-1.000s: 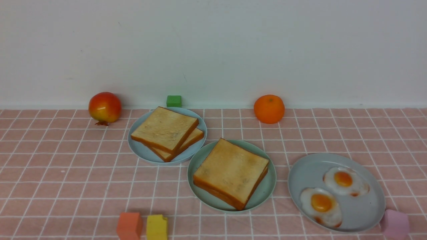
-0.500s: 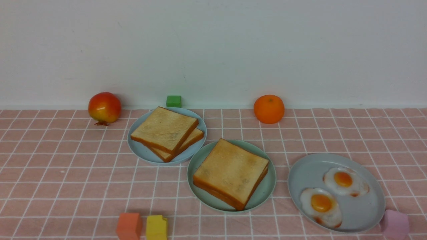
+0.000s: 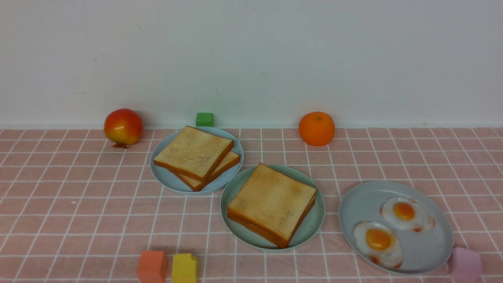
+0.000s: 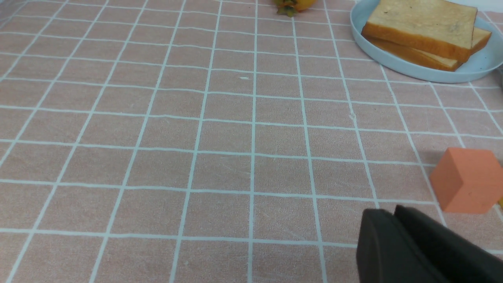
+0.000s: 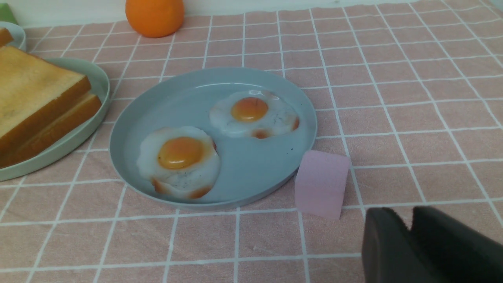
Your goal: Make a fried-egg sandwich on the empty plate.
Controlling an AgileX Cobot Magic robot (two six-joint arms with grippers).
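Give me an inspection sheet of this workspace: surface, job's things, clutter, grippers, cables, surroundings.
Surface: pink checked tablecloth, flat, no spills seen.
Job's things: sandwich on the mint-green plate, two toast slices stacked; an egg between them cannot be confirmed.
Clutter: two loose toast slices on the pale blue plate; two fried eggs on the grey-blue plate; pomegranate; orange; green block, orange block, yellow block, pink block.
Grippers: left gripper shut, holding nothing; right gripper slightly parted, holding nothing.
Cables: nothing seen.
Surroundings: plain white wall.
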